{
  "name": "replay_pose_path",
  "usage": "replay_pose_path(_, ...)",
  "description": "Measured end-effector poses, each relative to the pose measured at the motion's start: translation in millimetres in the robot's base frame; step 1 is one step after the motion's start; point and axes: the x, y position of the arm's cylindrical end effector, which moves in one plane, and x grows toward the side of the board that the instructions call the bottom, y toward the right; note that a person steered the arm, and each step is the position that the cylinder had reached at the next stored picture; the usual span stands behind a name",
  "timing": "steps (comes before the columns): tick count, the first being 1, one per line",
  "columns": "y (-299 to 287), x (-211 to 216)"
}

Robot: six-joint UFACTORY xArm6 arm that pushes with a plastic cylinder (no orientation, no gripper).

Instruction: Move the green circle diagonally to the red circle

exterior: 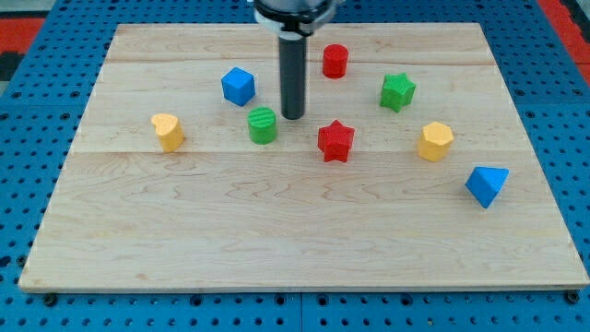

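Observation:
The green circle (263, 124) stands a little left of the board's middle, in the upper half. The red circle (335, 61) stands near the view's top, up and to the right of the green one. My tip (293, 116) rests on the board just right of the green circle, with a small gap between them, and lies between the two circles. The dark rod rises straight up from the tip to the view's top.
A blue cube (238, 86) is up-left of the green circle. A red star (336, 141) is right of my tip. A green star (397, 91), yellow hexagon (435, 141), blue triangle (486, 184) and yellow heart (168, 131) stand around on the wooden board (277, 240).

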Motion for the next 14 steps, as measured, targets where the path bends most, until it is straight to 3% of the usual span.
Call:
replay_pose_path(1, -56, 23)
replay_pose_path(2, -42, 14)
replay_pose_path(3, -2, -4)
replay_pose_path(5, 84, 24)
replay_pose_path(6, 69, 33)
replay_pose_path(8, -61, 36)
replay_pose_path(11, -124, 27)
replay_pose_path(13, -105, 87)
replay_pose_path(14, -86, 88)
